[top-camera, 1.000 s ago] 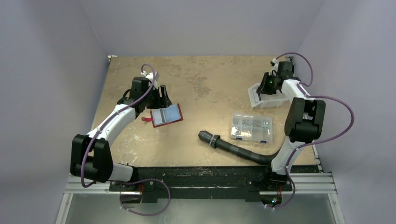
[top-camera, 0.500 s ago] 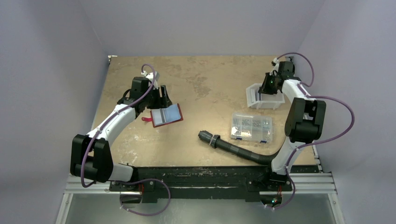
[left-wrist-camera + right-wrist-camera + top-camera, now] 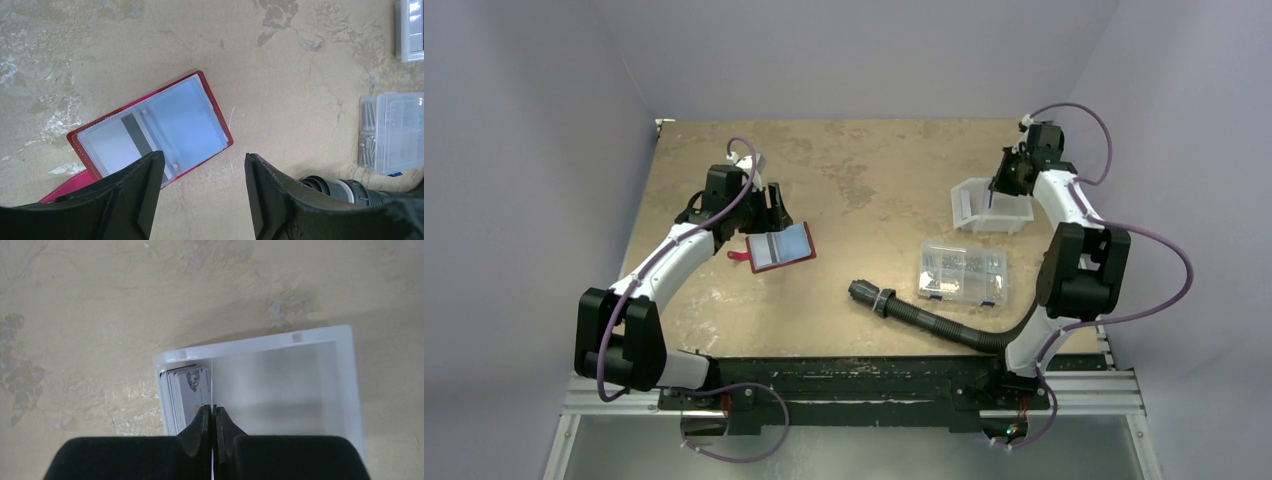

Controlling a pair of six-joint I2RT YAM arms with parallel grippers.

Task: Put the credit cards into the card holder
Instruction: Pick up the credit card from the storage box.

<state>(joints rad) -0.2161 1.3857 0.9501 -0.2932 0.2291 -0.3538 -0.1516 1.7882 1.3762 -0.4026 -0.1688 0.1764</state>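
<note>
Over at the far right of the table (image 3: 864,170), the credit cards (image 3: 181,390) stand on edge in a little stack against one side wall of the white tray (image 3: 280,342). The right gripper (image 3: 210,414) is reaching down in there with its fingertips pinched tight together, right beside the outermost card, the one with a small picture on its face. Honestly can't tell if a card edge is actually caught between them. The card holder (image 3: 185,120) is well apart from all that, lying open and flat on the left half of the table, red cover down and clear sleeves up. One pale grey card with a dark stripe (image 3: 120,145) sits in the sleeve nearest the red tab (image 3: 60,185). The left gripper (image 3: 202,197) hangs over the holder's edge with its fingers spread wide and nothing between them. One finger overlaps the holder's corner in the wrist view, touching or not I can't say. Between the two arms there's a clear compartment box (image 3: 963,272) of small hardware and a black ribbed hose (image 3: 924,318) lying near the right arm's base
</note>
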